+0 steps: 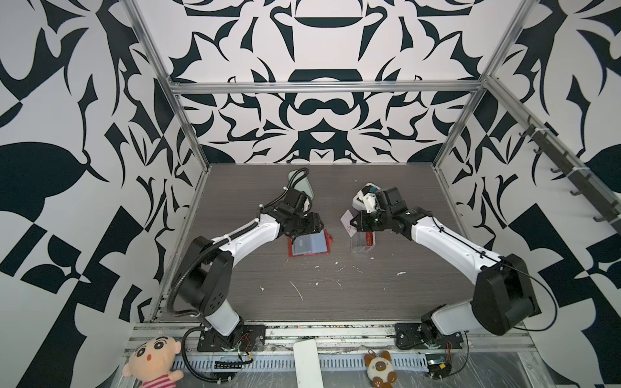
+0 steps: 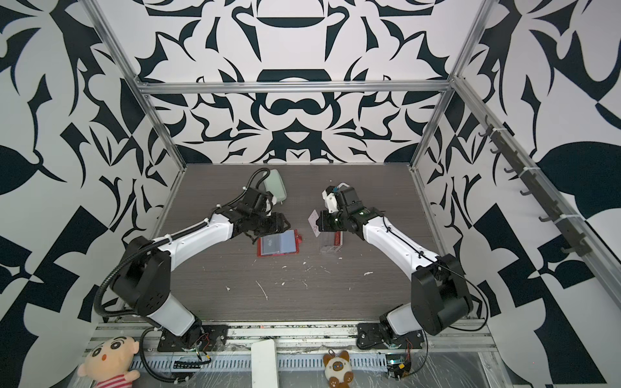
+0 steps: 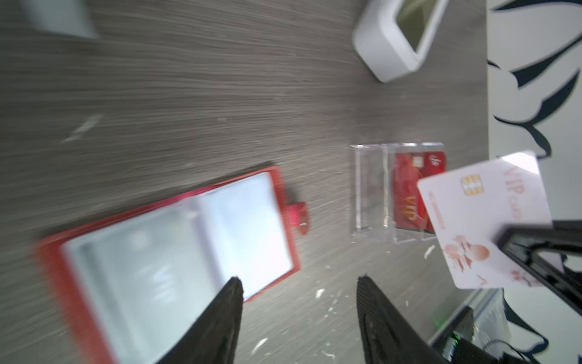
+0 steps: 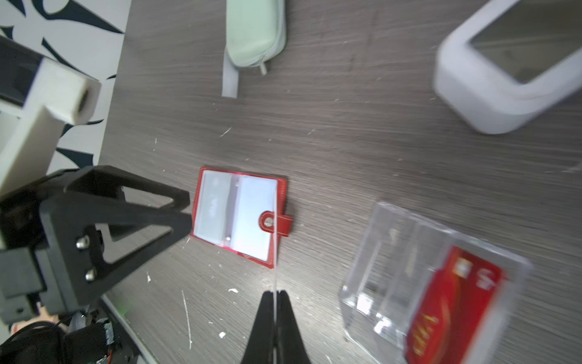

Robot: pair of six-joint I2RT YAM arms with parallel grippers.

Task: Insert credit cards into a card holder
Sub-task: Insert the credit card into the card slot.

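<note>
The red card holder [image 1: 312, 244] [image 2: 280, 243] lies open on the table, its clear sleeve pages [image 3: 176, 252] facing up and its snap tab [image 4: 277, 222] to one side. My left gripper [image 3: 299, 280] is open over the holder's edge with nothing between its fingers; one fingertip [image 3: 234, 290] hangs over a sleeve page. My right gripper [image 4: 275, 293] is shut on a whitish-pink VIP credit card [image 3: 485, 220] [image 1: 347, 223], held off the table to the right of the holder. A red credit card [image 4: 450, 302] [image 3: 409, 192] stands in a clear acrylic box [image 1: 358, 247].
A mint-green case [image 1: 302, 184] [image 4: 255, 31] lies at the back behind the left arm. A white box [image 3: 390, 41] [image 4: 504, 78] sits at the back behind the right arm. Small white scraps dot the table's front half.
</note>
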